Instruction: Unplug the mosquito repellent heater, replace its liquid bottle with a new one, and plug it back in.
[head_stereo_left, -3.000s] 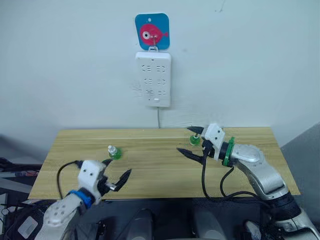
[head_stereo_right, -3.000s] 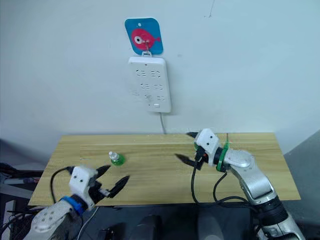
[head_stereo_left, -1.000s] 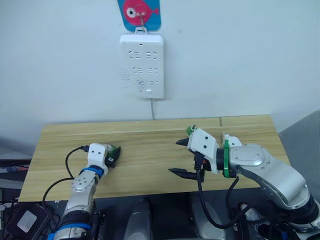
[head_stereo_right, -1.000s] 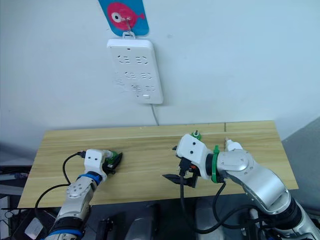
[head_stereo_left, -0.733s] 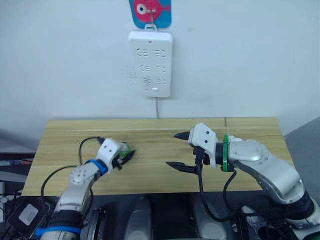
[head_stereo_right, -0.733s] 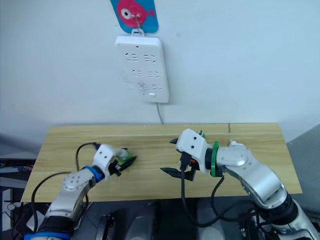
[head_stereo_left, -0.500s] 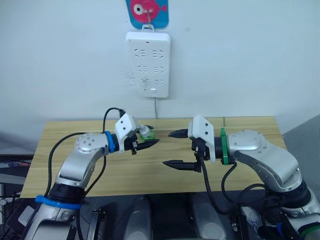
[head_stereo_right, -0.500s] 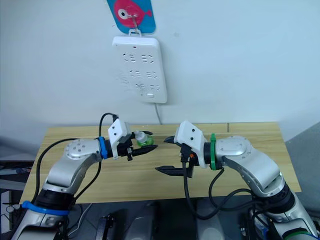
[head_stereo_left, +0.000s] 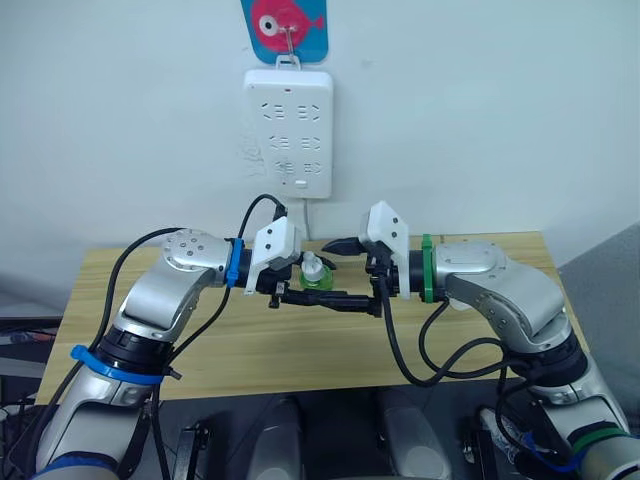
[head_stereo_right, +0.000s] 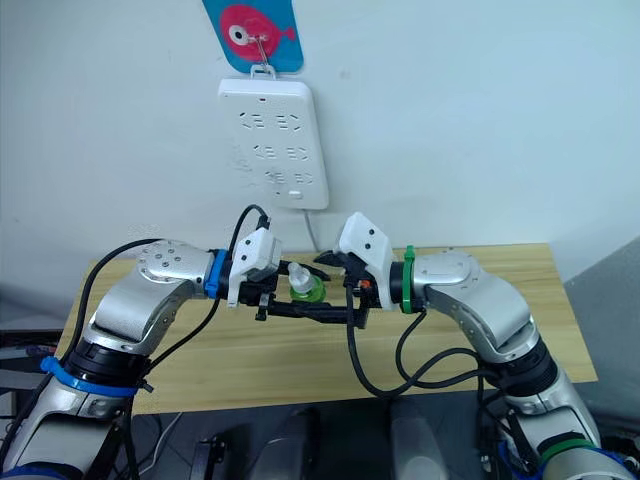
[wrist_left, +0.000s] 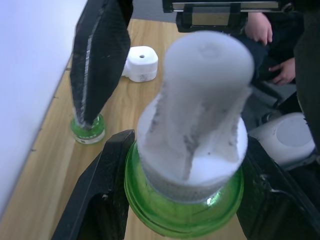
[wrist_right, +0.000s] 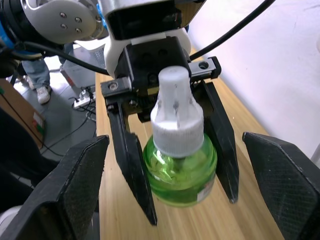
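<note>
White wall with one white multi-socket power strip (head_stereo_left: 288, 133) at upper centre, hung below a blue fish plaque (head_stereo_left: 289, 28). Pale wood-grain desk (head_stereo_left: 480, 330) across mid-frame. At centre, above the desk, the left pincer (head_stereo_left: 300, 290) clamps the new one (wrist_right: 180, 159), a translucent green bottle with ribbed white cap. The right pincer (head_stereo_left: 350, 272) faces it, fingers spread wide around the cap. In the left wrist view lie its liquid bottle (wrist_left: 88, 129), capless, and the mosquito repellent heater (wrist_left: 140, 63), white, rounded.
</note>
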